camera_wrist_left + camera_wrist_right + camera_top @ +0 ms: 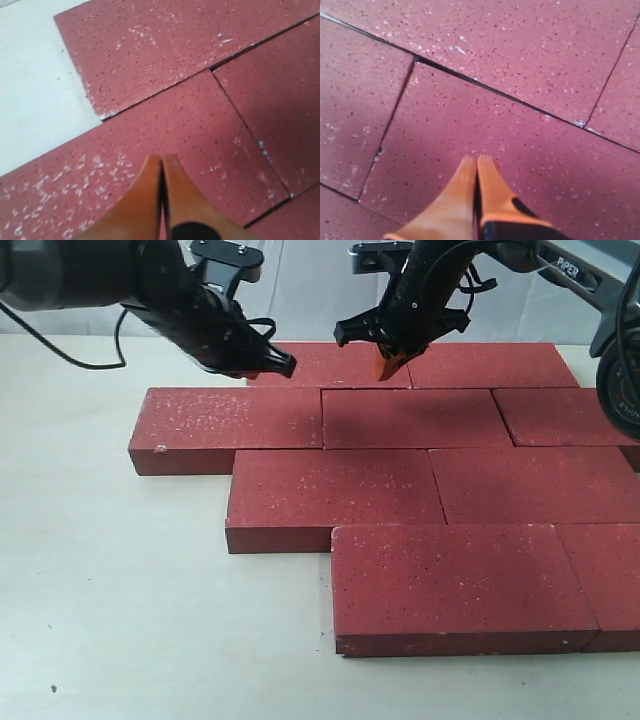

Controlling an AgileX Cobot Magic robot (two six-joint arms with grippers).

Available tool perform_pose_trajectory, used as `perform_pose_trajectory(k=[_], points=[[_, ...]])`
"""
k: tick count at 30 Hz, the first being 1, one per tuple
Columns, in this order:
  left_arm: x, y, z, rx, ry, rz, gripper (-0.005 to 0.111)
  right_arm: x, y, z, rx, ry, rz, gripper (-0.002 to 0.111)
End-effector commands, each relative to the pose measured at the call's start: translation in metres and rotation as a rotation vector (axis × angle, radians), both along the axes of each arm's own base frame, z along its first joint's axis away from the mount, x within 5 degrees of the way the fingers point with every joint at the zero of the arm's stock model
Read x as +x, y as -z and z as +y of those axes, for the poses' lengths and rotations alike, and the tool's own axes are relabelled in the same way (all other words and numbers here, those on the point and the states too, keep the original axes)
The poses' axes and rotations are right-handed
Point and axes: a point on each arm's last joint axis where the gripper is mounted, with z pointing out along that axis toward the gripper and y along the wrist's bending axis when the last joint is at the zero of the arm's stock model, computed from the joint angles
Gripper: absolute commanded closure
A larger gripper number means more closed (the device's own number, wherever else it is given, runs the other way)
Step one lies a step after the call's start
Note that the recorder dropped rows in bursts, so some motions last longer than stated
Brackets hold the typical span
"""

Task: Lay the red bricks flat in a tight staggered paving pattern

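The rough dark-red paving bricks (420,480) are laid flat in four tight staggered rows by the right edge of the pale worktop (100,620); little is judged left. The left gripper (285,365) and right gripper (385,367) are pinched closed, empty.

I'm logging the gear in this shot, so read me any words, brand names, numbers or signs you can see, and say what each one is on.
"PIPER": pale letters on the dark upper link of the right arm, exterior view.
Nothing else reads as text; the red bricks carry only pale speckles, in the wrist views too.
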Motion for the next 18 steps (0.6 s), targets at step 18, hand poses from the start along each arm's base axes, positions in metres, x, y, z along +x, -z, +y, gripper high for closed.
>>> perform_pose_trajectory(k=[18], points=[[0.034,0.046,-0.052,-0.059,-0.02,0.076,0.107,0.005,-0.006,-0.019,0.007,0.029,-0.008,0.109]])
